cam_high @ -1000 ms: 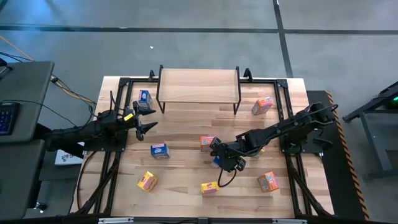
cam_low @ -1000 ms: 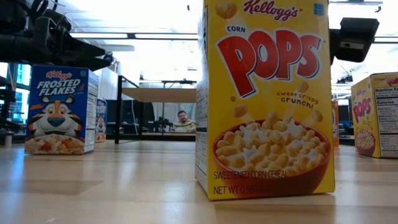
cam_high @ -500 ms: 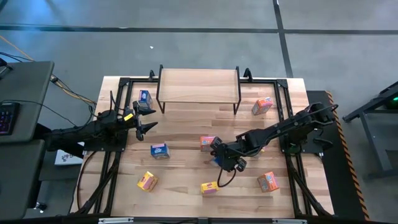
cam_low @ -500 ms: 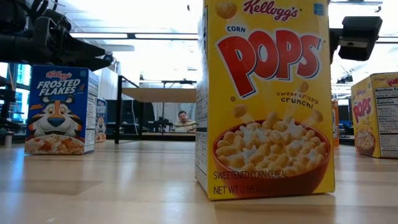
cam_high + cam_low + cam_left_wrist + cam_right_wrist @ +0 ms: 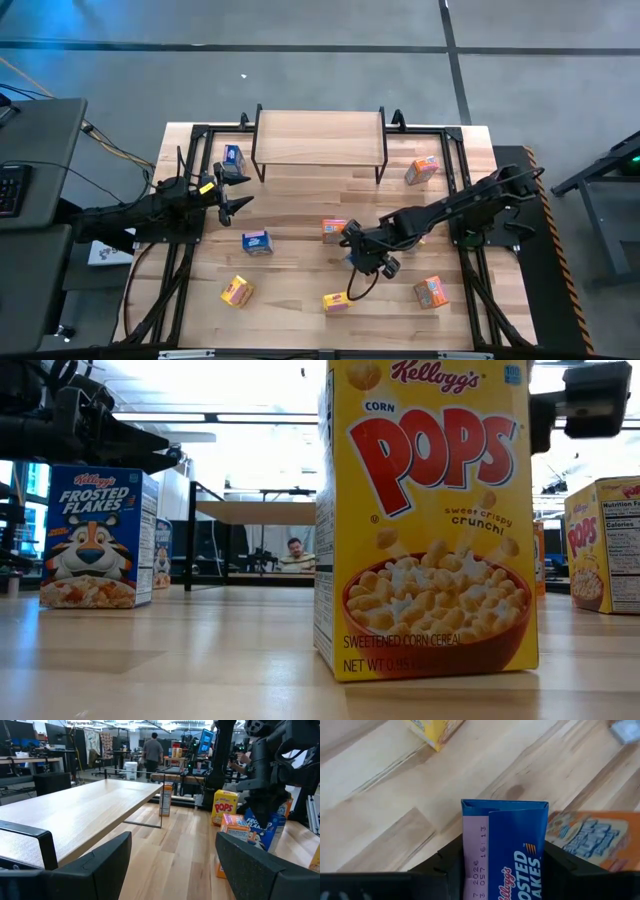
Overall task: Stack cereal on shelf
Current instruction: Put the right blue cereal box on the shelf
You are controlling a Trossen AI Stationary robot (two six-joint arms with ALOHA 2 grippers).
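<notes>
— Where is your right gripper?

— Mid-table, in front of the shelf. You have it clamped on a blue box, beside an orange box.

— And your left gripper?

— It hovers at the table's left side with its fingers spread wide, holding nothing. The other boxes lie scattered on the table; the shelf top is bare.
</notes>
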